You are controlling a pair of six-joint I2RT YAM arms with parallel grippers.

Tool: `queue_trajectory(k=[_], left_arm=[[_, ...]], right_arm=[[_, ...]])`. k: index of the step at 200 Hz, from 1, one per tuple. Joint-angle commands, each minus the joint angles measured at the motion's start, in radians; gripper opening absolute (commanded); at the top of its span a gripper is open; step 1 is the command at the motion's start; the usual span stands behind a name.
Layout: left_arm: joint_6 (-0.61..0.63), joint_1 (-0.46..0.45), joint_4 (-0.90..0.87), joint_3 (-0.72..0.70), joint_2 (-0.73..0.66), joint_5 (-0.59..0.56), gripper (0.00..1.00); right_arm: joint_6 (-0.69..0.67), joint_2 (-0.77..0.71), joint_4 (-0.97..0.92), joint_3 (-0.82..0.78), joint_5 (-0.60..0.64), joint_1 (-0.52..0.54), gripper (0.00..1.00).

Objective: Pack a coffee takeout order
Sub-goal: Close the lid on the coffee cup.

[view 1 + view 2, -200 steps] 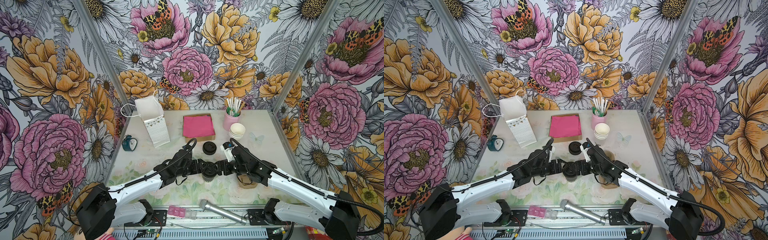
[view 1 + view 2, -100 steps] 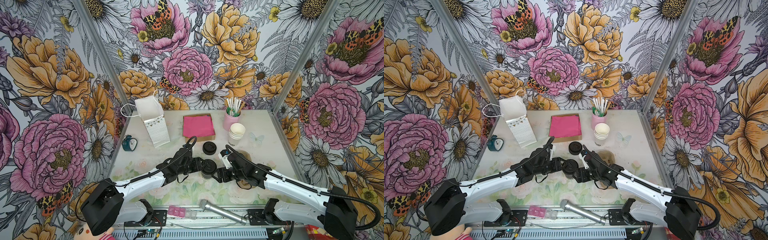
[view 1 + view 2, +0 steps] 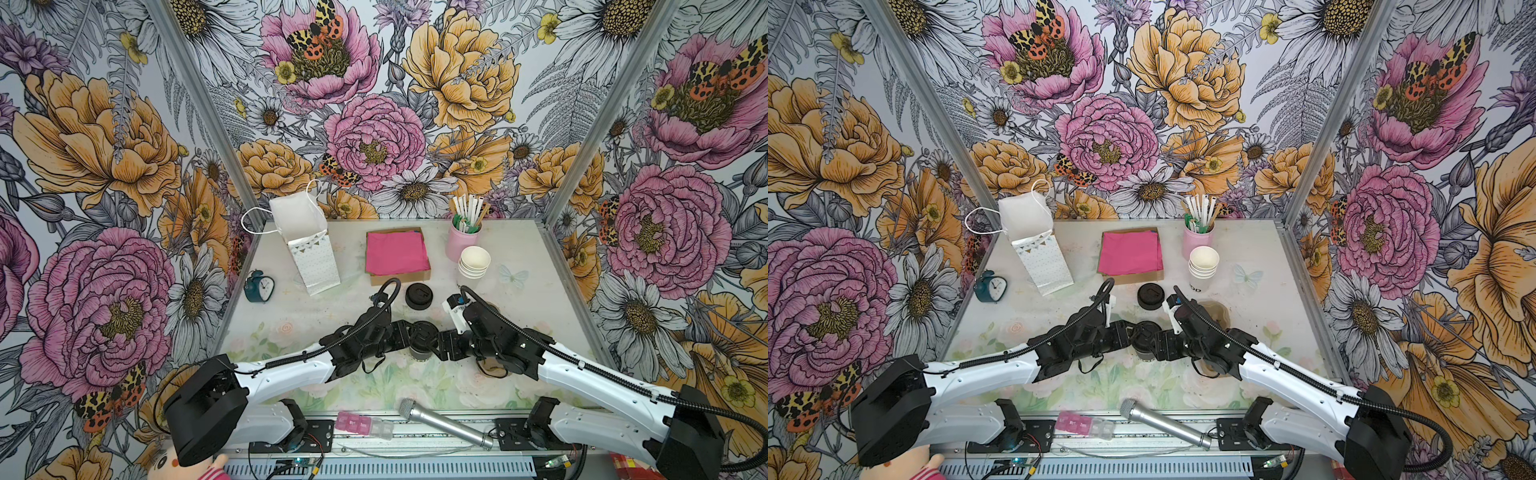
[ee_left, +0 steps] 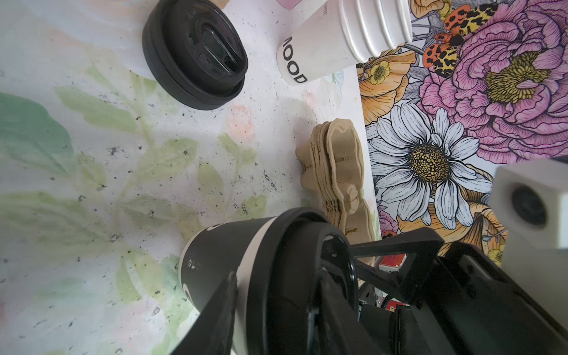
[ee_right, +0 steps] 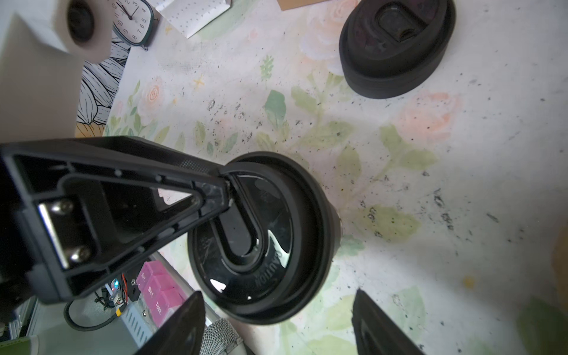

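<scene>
Capping looks like the step in hand. The paper cup (image 4: 215, 249) stands mid-table between both arms, with a black lid (image 5: 261, 239) on top. The left gripper (image 3: 409, 337) straddles the lid's rim, one finger on top and one down the cup wall, half-closed (whether it truly pinches, I cannot tell). The right gripper (image 5: 276, 295) stands wide either side of the cup, holding nothing. The pink napkin (image 3: 397, 252) lies at the back, near the white paper bag (image 3: 307, 245). Next, I'd judge, the lid wants even pressure all round before anything is lifted.
</scene>
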Motion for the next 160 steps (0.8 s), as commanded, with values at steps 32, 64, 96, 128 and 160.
queue_trajectory(k=[32, 64, 96, 128, 160], left_arm=[[-0.031, -0.048, -0.150, -0.024, 0.065, -0.071, 0.40], [-0.042, -0.066, -0.149, -0.022, 0.071, -0.090, 0.38], [-0.065, -0.094, -0.150, -0.039, 0.073, -0.119, 0.36], [-0.090, -0.126, -0.125, -0.059, 0.095, -0.131, 0.36], [-0.129, -0.158, -0.100, -0.085, 0.119, -0.150, 0.35]], right_arm=[[0.064, 0.041, -0.001, 0.004, 0.062, -0.034, 0.70], [0.071, 0.045, -0.001, -0.032, 0.051, -0.063, 0.68], [0.069, 0.063, -0.001, -0.065, 0.046, -0.081, 0.65], [0.073, 0.080, -0.001, -0.097, 0.046, -0.081, 0.64], [0.092, 0.071, 0.000, -0.144, 0.055, -0.081, 0.63]])
